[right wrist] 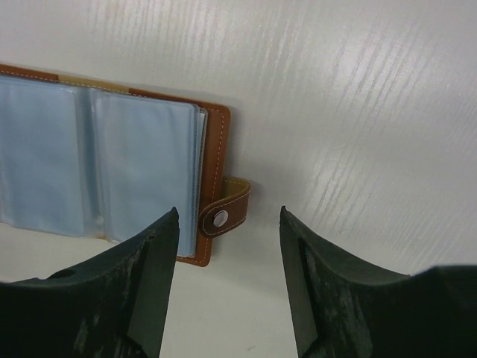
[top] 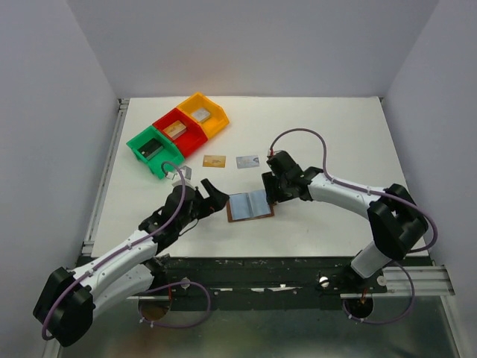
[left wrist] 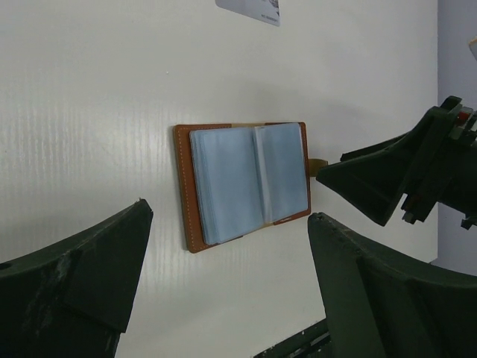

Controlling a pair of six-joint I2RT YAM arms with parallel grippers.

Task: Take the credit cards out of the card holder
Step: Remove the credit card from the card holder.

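Observation:
The brown leather card holder [top: 250, 205] lies open on the table, light-blue sleeves up; no card shows in them. It also shows in the left wrist view [left wrist: 246, 183] and the right wrist view [right wrist: 112, 160]. A gold-tan card [top: 214, 161] and a silvery card [top: 247, 161] lie behind it. A pale wrist camera shows partly beside the left arm's cable. No black cards are in view. My left gripper [top: 217, 198] [left wrist: 231, 210] is open and empty at the holder's left edge. My right gripper [top: 270, 191] [right wrist: 229, 212] is open and empty, its jaws either side of the snap tab [right wrist: 223, 212].
Green [top: 136, 142], red [top: 195, 140] and yellow [top: 218, 121] bins stand in a row at the back left, each with a block inside. White walls enclose the table. A pale card's corner [left wrist: 253, 9] shows at the top of the left wrist view.

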